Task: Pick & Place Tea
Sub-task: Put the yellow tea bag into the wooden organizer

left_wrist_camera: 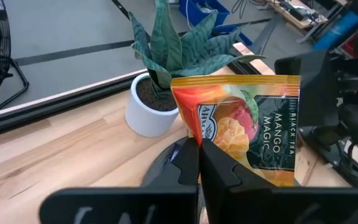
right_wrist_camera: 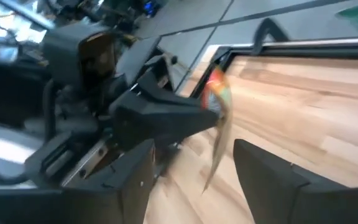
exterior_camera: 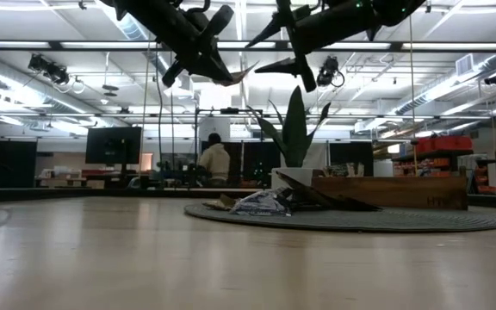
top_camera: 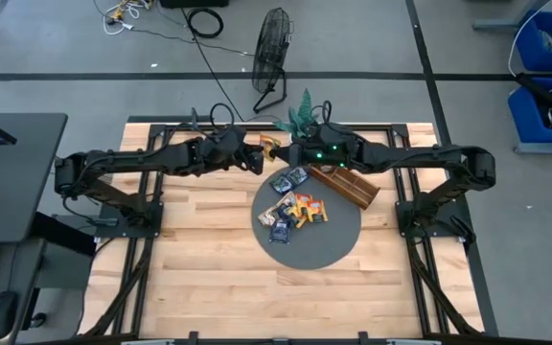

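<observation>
Above the table's far edge, near the potted plant [top_camera: 300,113], L gripper [top_camera: 260,153] is clamped on 1 orange tea sachet [left_wrist_camera: 244,127], held up in the air. R gripper [right_wrist_camera: 191,162] faces it w/ fingers wide apart around the sachet's edge, not gripping. Other sachets [top_camera: 292,207] lie on the round grey mat [top_camera: 329,251], beside the wooden tray [top_camera: 348,184].

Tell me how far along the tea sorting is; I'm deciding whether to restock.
Done: nothing visibly placed in the wooden tray. In hand: the left end effector is shut on an orange sachet held in the air, with the open right end effector facing it. Left: the pile of sachets on the round mat.
</observation>
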